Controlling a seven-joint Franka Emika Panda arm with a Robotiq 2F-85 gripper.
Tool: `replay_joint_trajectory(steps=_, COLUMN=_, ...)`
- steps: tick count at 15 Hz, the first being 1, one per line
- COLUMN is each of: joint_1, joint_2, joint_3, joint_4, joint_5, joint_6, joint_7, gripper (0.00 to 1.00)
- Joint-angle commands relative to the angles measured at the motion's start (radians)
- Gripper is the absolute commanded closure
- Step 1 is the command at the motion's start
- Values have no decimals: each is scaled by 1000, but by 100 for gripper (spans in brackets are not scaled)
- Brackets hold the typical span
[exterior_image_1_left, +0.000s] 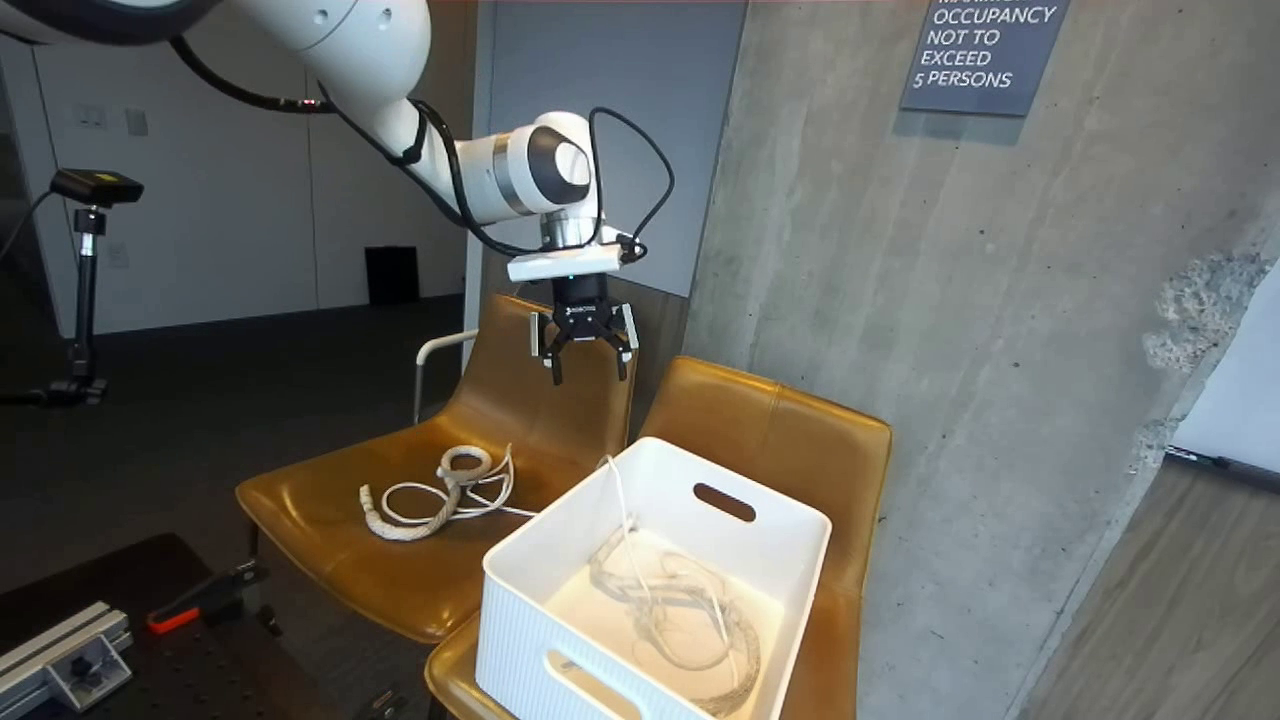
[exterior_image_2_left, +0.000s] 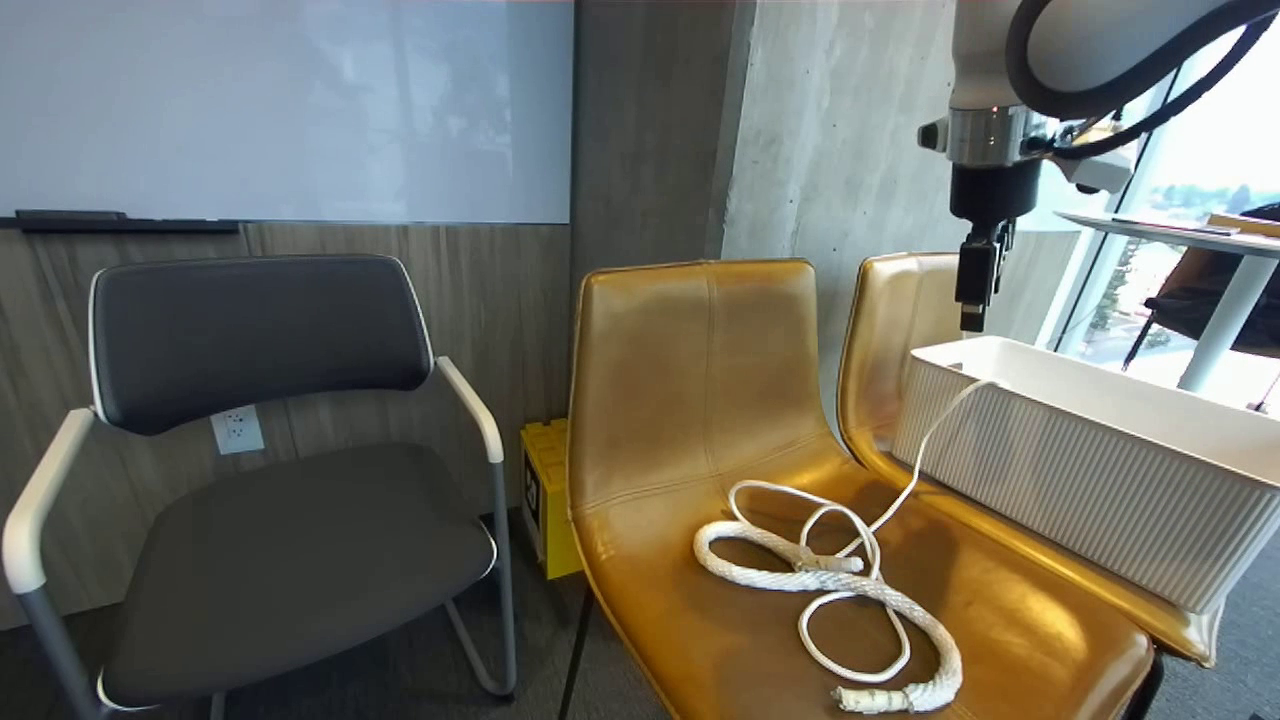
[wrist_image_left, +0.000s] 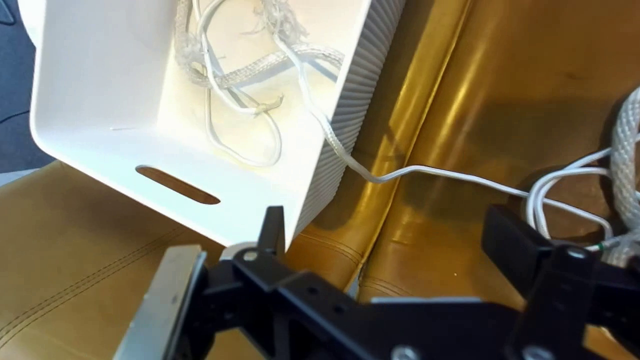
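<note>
White thick braided rope (exterior_image_2_left: 780, 580) lies in a loose curl on the seat of a tan-gold leather chair (exterior_image_2_left: 765, 360). Thin white cord (wrist_image_left: 452, 174) loops about it, then climbs over the rim of a white ribbed plastic bin (exterior_image_2_left: 1060, 490) on the neighbouring tan-gold leather chair (exterior_image_1_left: 775, 410). Frayed off-white braided rope (wrist_image_left: 260, 66) lies inside the bin. Black two-fingered tool (exterior_image_1_left: 590, 373) hangs above the line where the chairs meet, fingers spread wide, nothing between them.

Hazards, as judged: the cord looks the likeliest trouble. Since it spans both seats, a pull at either end could drag the curl or draw tight across the rim; whether it is tied to anything in the bin cannot be told. Crossing loops might snag a finger, or cause one pinch to gather rope and cord together. In the wrist view a finger overlaps the bin's corner, height above it unclear; a straight descent might strike the rim, and slick-looking leather could let the bin slide.
</note>
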Motion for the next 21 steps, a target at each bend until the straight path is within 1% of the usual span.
replay_joint_trajectory(steps=1, joint_1=-2, joint_2=99, joint_3=-2, joint_4=72, joint_5=-26, joint_6=-22, joint_7=-71, gripper=0)
replay_joint_trajectory(steps=5, joint_1=4, joint_2=173, joint_3=-9, joint_4=113, joint_5=-40, joint_6=-35, joint_7=-100, gripper=0)
replay_joint_trajectory(steps=11, joint_1=10, joint_2=238, joint_3=-13, joint_4=192, joint_5=-61, joint_6=-79, joint_7=-129, gripper=0)
replay_joint_trajectory(steps=16, joint_1=17, joint_2=290, joint_3=-9, joint_4=216, joint_5=-66, joint_6=-95, joint_7=-173, gripper=0)
replay_joint_trajectory(steps=21, joint_1=13, joint_2=334, joint_3=-19, joint_4=247, joint_5=-75, joint_6=-98, joint_7=-199, gripper=0)
